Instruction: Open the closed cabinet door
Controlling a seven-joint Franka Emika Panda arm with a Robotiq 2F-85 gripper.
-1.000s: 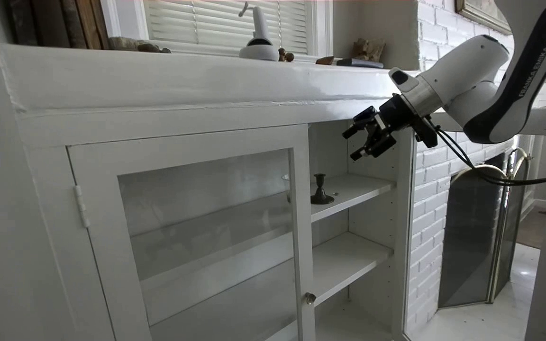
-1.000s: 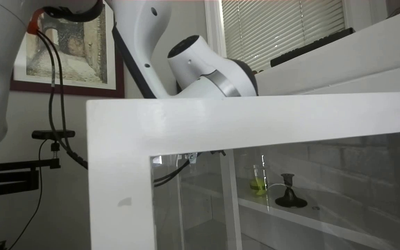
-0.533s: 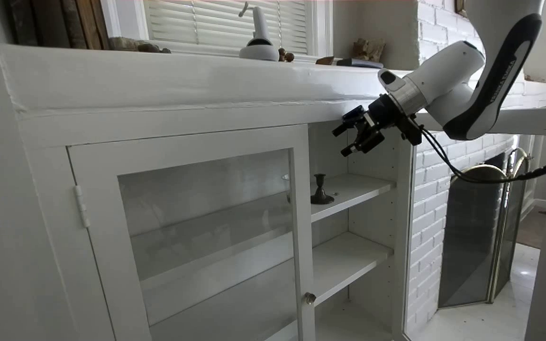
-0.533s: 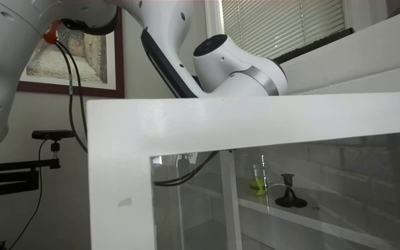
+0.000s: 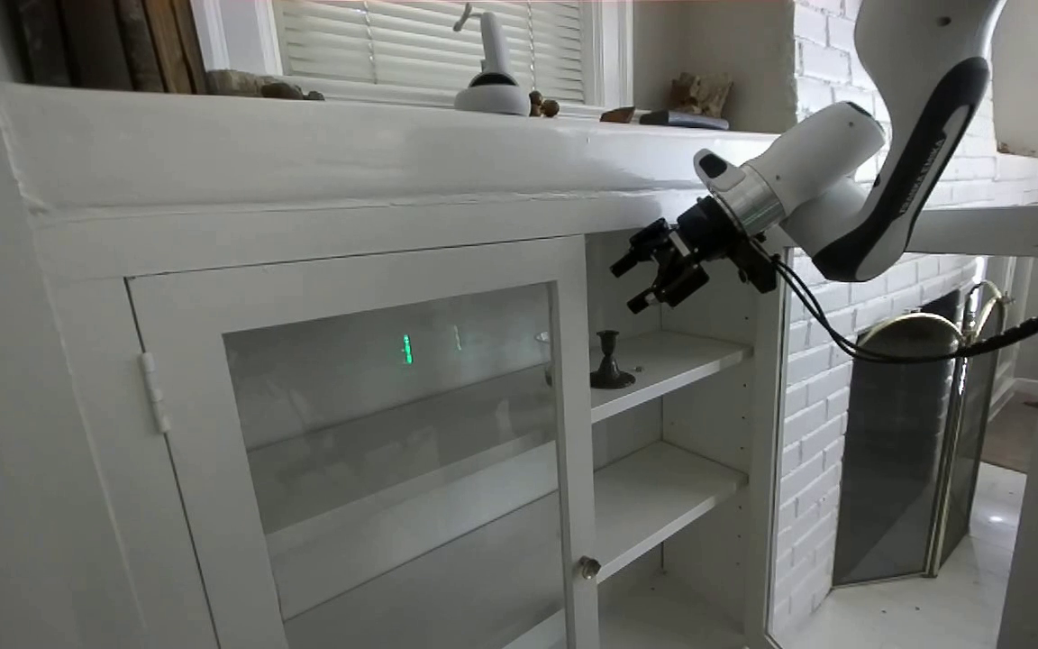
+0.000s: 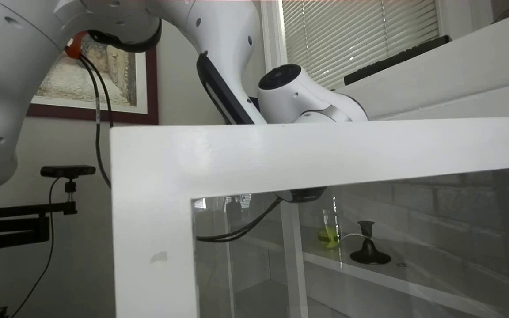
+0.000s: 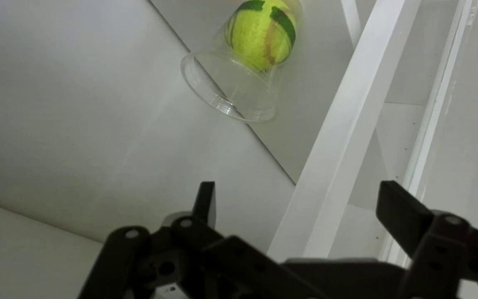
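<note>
Hanging with its fingers (image 7: pixel 403 218) spread and nothing between them, your claw (image 7: pixel 297 199) faces into the open half of the cabinet (image 5: pixel 348 233); beyond it in the wrist view sits a tennis ball (image 7: pixel 262 35) in a clear cup (image 7: pixel 226 108). In an exterior view the claw shows above a candle holder (image 5: pixel 611 368) and its shelf (image 5: pixel 681 356), apart from both. Your target, the cabinet door (image 5: pixel 375 433), looks flush just beside that open half, with a hinge (image 5: pixel 154 392) on its far side and a small knob (image 5: pixel 589 568) at the near edge, well below the claw. Expect a stiff, fairly heavy swing from the frame (image 5: pixel 576 451), and treat the glass pane (image 5: pixel 411 487) as fragile: keep the fingers off it. The knob looks smooth and will likely slip from a loose pinch, so come down, straddle it squarely, squeeze behind its head and ease it out in an arc around the hinge. If that fails, hooking the frame's bare edge from behind may hold better. Watch the neighbouring door (image 6: pixel 281 154), swung out in both exterior views: it could crowd your arm (image 5: pixel 843 149).
</note>
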